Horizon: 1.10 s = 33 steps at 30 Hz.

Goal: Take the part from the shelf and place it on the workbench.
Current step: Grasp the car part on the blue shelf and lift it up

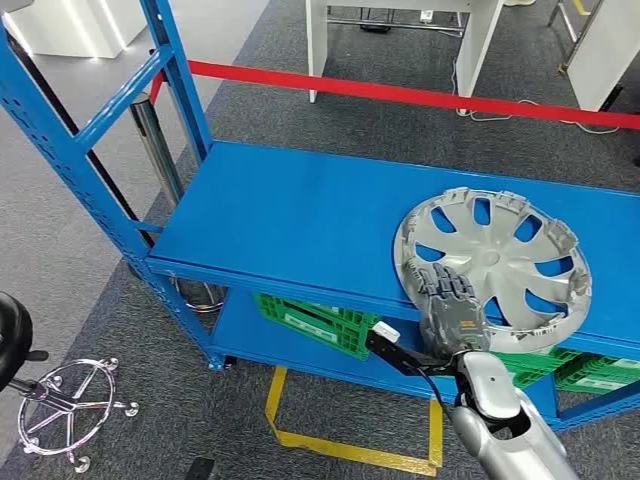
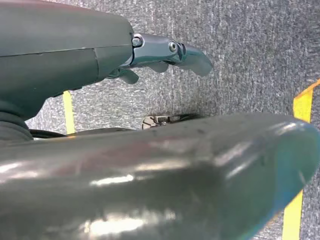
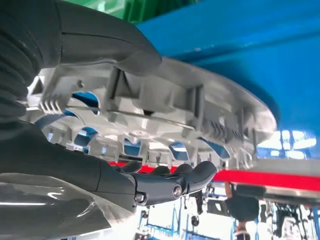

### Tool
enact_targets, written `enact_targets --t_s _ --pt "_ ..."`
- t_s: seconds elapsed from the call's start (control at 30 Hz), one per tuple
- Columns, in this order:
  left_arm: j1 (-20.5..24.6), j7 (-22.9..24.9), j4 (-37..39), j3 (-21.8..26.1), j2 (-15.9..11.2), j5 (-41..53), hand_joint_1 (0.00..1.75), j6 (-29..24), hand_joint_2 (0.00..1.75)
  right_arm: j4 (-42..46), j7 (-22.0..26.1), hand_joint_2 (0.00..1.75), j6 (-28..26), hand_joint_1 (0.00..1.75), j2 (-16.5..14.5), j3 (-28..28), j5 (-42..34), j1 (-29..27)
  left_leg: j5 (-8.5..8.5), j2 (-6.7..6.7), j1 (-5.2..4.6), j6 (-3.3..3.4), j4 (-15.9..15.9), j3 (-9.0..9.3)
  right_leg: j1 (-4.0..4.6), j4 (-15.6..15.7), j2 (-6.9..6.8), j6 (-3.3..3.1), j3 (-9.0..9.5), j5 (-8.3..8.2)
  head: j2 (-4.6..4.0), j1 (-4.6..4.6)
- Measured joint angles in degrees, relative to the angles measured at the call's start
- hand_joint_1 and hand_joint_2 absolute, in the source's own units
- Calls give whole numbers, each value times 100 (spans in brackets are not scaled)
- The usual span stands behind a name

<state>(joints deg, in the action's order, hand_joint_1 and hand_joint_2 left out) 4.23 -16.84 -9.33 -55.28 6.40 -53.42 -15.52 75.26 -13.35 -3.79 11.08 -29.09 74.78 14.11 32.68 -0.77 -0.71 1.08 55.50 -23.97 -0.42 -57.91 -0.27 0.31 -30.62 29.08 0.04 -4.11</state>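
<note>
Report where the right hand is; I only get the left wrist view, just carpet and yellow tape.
Observer: The right hand is at the near rim of the silver wheel cover on the blue shelf.
Operator: Confirm the grip.
Observer: In the right wrist view, the thumb is on one face and the fingers on the other; I cannot tell if they are clamped.
Operator: Check beneath.
Observer: Green crates sit on the lower level.
</note>
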Motion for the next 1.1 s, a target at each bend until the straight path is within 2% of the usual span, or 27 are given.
enact_targets --t_s 0.2,0.57,1.1 --pt "-1 1 0 0 1 -49 0 5 0 82 13 175 260 0 129 -2 -147 -64 0 0 0 0 0 -1 0 0 1 0 0 0 0 1" --pt "0 4 0 0 2 -61 0 9 0 -31 22 175 385 0 206 -13 -253 -63 0 0 0 0 0 -7 -1 0 1 0 1 0 0 0" --pt "0 34 0 0 7 -118 0 19 0 -223 -79 175 152 0 208 -45 -341 48 0 0 0 0 0 -6 -1 0 0 0 4 0 0 0"
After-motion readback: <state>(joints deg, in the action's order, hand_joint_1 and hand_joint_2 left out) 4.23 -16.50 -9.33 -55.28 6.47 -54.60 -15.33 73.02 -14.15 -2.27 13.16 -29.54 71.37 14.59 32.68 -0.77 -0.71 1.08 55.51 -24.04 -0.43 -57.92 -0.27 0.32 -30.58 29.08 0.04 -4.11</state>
